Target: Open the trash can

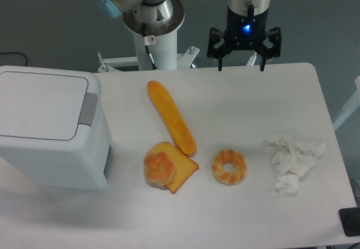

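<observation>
Task not started: the large boxy white plastic trash can (50, 128) sits at the table's left edge, flat lid down. Grey push tab (88, 109) faces right, toward the food; long axis probably left-right (oblique view). Black two-finger gripper (241, 66) hangs at the far edge, fingers apart, holding nothing.

Trash can (48, 128) lid unobstructed above; baguette (171, 117), toast (179, 169) nearest obstacles right; bare bench (247, 103) strip between.

smooth white plastic trash can (42, 131), matt white table (253, 103), crumpled paper tissue (292, 159)
</observation>
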{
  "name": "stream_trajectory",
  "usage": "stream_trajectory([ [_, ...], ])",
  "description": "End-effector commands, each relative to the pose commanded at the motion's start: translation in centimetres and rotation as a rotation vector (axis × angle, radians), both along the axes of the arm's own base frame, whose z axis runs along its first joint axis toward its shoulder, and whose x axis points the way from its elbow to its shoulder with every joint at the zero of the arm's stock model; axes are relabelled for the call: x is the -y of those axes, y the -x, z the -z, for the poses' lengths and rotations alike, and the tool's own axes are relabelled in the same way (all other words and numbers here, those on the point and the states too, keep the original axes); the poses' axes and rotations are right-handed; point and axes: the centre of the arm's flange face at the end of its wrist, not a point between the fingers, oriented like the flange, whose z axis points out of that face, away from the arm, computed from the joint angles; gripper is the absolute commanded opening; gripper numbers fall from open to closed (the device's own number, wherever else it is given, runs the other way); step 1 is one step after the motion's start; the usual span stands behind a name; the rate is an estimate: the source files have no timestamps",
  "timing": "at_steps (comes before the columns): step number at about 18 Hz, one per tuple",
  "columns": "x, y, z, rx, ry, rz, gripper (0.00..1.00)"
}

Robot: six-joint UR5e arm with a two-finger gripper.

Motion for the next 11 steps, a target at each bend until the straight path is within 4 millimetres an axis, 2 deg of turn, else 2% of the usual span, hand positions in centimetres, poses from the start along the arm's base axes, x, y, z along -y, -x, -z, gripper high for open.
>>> stream_trajectory([
  [11,-0.93,-0.88,-0.60,-0.005,-0.032,0.026,1.00],
])
